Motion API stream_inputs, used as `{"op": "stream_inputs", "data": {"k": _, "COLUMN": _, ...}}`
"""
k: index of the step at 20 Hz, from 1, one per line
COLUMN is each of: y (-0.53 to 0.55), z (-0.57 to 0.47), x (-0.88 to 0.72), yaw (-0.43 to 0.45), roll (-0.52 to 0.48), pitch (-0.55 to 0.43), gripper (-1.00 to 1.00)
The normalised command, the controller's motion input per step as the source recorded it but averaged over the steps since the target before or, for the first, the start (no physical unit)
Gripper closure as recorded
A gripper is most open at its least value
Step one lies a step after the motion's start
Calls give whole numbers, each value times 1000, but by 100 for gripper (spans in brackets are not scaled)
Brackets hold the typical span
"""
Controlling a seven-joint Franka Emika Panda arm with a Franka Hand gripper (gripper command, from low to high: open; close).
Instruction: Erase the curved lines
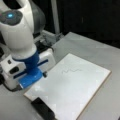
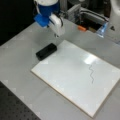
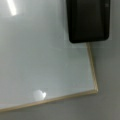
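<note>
The curve lines are a short, thin, dark wavy squiggle on the white board, seen in both front views; they sit toward a front view's right. A black eraser lies across the white board's edge. The wrist view shows this eraser on the board's wood-trimmed edge. My gripper hangs in the air above the table, just beyond the eraser and far from the squiggle. In a front view the gripper is by the board's left edge. No fingers show in the wrist view.
An orange object and a metal frame stand beyond the board at a front view's top. A dark perforated surface borders the grey table at the bottom left. The robot's white body fills a front view's left.
</note>
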Motion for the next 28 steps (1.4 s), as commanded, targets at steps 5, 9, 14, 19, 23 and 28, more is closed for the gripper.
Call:
{"op": "stream_inputs", "data": {"k": 5, "y": -242, "z": -38, "x": 303, "yaw": 189, "roll": -86, "pitch": 129, "gripper": -100}}
{"op": "stream_inputs", "data": {"k": 9, "y": -268, "z": 6, "x": 231, "yaw": 202, "roll": -142, "pitch": 149, "gripper": -100}}
{"op": "stream_inputs", "data": {"k": 14, "y": -227, "z": -82, "x": 187, "yaw": 182, "roll": -126, "pitch": 117, "gripper": -100}}
{"op": "stream_inputs", "data": {"k": 19, "y": -148, "z": -137, "x": 189, "yaw": 174, "roll": -74, "pitch": 77, "gripper": -100}}
{"op": "stream_inputs", "data": {"k": 23, "y": -123, "z": -69, "x": 168, "yaw": 184, "roll": -46, "pitch": 63, "gripper": -100}}
{"op": "stream_inputs", "data": {"k": 28, "y": -113, "z": -78, "x": 141, "yaw": 174, "roll": -12, "pitch": 43, "gripper": -100}}
